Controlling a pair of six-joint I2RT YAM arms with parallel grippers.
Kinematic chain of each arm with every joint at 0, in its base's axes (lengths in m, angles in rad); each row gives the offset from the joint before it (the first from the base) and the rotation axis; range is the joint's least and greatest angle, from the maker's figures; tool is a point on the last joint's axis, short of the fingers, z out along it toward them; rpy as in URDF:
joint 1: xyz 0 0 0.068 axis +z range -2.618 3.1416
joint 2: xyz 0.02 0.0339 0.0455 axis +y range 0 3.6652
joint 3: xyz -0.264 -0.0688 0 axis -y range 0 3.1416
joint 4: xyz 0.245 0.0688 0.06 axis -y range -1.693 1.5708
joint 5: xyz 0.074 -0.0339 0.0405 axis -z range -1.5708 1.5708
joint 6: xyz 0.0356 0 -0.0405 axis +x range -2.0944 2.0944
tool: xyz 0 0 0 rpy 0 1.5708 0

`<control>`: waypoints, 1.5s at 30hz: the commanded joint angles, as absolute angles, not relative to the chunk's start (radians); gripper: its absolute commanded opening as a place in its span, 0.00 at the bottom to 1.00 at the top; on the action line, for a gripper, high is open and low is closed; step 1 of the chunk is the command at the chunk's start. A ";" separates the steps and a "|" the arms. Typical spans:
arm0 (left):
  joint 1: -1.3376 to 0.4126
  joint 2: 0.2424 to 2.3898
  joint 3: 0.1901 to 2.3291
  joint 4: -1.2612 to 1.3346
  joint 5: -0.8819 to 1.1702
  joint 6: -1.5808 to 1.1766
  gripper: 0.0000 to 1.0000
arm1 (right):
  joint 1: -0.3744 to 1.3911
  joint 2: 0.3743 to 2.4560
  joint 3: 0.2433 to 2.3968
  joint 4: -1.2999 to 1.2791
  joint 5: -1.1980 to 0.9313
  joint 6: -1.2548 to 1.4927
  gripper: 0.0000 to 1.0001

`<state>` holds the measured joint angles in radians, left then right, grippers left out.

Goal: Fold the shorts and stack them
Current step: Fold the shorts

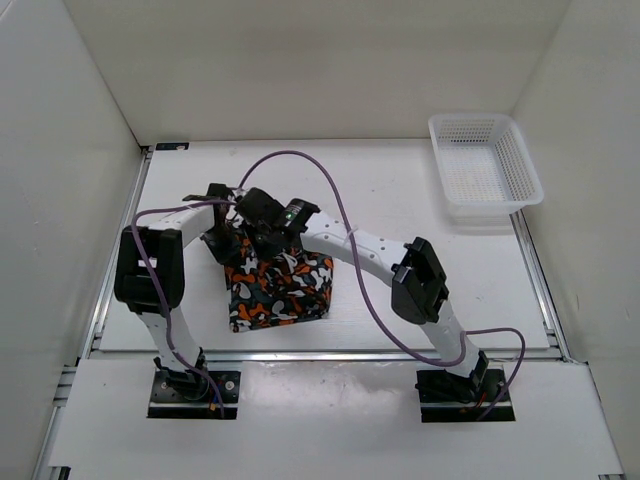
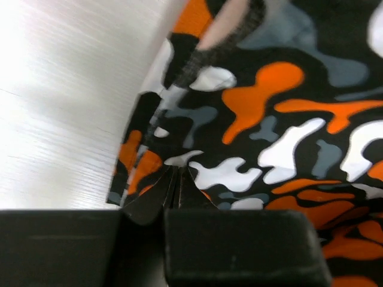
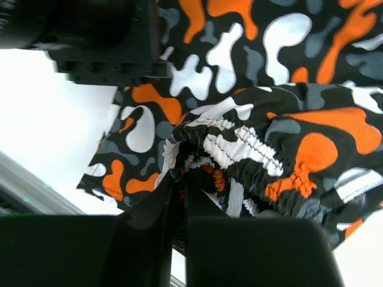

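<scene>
Shorts (image 1: 278, 288) — soft, light, limp printed fabric, likely to sag and slip; bunched on the counter (image 1: 420, 215), left of its middle. Best hold: elastic waistband (image 3: 239, 146) or an edge. Left claw (image 2: 172, 186) pinched on a fabric edge; right claw (image 3: 181, 179) clamped on the gathered waistband. No label or writing legible.

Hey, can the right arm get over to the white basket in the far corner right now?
Probably yes: only bare table lies between it and the basket, but the right gripper is shut on the shorts, which would come along.
</scene>
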<state>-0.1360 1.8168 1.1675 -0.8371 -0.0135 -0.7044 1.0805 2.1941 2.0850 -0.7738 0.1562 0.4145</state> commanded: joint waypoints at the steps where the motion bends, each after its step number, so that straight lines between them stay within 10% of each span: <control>1: -0.100 1.730 1.163 -0.830 0.002 -0.669 0.10 | 1.081 2.171 2.109 -0.638 0.031 0.387 0.33; 4: -0.026 1.689 1.202 -0.885 0.002 -0.628 0.16 | 1.081 2.097 2.073 -0.603 0.006 0.353 0.72; 6: 0.039 1.666 1.238 -0.919 0.002 -0.605 0.23 | 1.081 1.996 1.972 -0.571 0.006 0.353 0.77; 12: 0.080 1.611 1.399 -1.012 0.024 -0.528 0.28 | 1.043 1.718 1.621 -0.459 0.139 0.418 0.67; 17: -0.040 1.572 1.364 -1.025 0.092 -0.469 0.10 | 0.872 1.622 1.366 -0.459 0.042 0.554 0.41; 24: -0.317 1.454 1.210 -0.991 0.081 -0.476 0.13 | 0.792 1.598 1.220 -0.459 -0.035 0.572 0.73; 26: -0.377 1.422 1.187 -0.954 0.071 -0.502 0.42 | 0.766 1.598 1.206 -0.459 -0.064 0.572 0.77; 28: -0.405 1.422 1.187 -0.942 0.026 -0.520 1.00 | 0.756 1.630 1.197 -0.450 -0.100 0.572 0.81; 39: -0.439 1.721 1.327 -0.888 -0.072 -0.488 1.00 | 0.747 1.770 1.187 -0.348 -0.250 0.634 0.83; 45: -0.419 1.795 1.379 -0.888 -0.089 -0.468 0.67 | 0.747 1.793 1.105 -0.229 -0.330 0.698 0.79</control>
<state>-0.4271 1.8137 1.3182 -0.9043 -0.0608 -0.4889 0.7517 1.7763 1.1404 -0.3244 -0.2516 0.6468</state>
